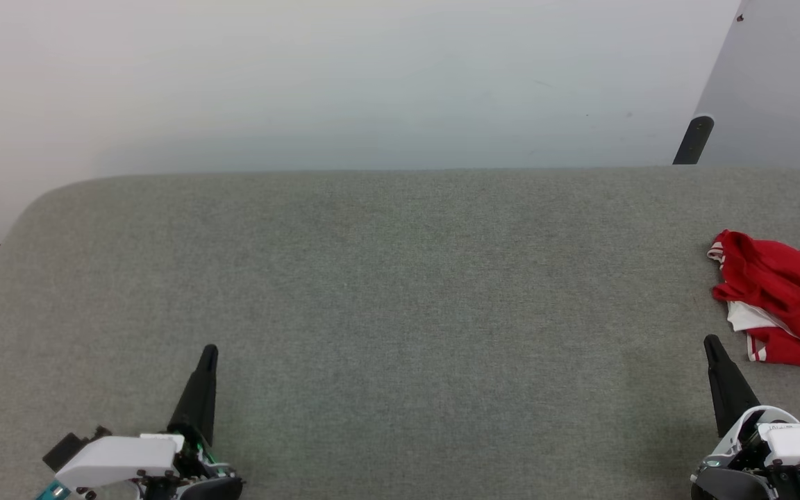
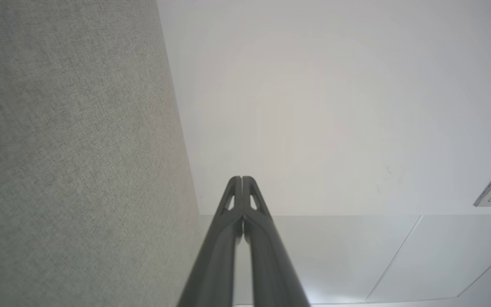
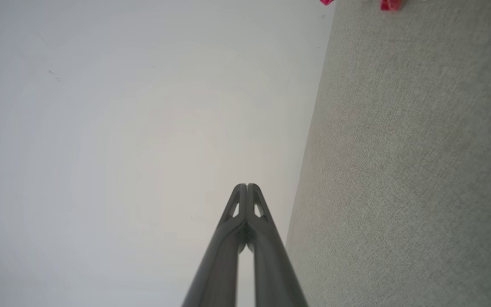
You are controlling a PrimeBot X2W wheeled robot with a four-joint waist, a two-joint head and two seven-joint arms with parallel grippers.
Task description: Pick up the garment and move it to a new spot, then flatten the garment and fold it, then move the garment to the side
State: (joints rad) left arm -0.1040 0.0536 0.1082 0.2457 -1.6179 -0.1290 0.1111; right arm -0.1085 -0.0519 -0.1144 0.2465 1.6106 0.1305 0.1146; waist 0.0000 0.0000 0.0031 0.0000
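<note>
We count one garment (crumpled, red and white), two grippers, namely the left gripper and the right gripper, one grey upholstered surface and one black post beyond it.

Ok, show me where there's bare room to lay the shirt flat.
The whole grey surface between the left gripper and right gripper, back to the far edge by the wall, is bare. Only the right edge is taken, where the shirt lies bunched.
</note>
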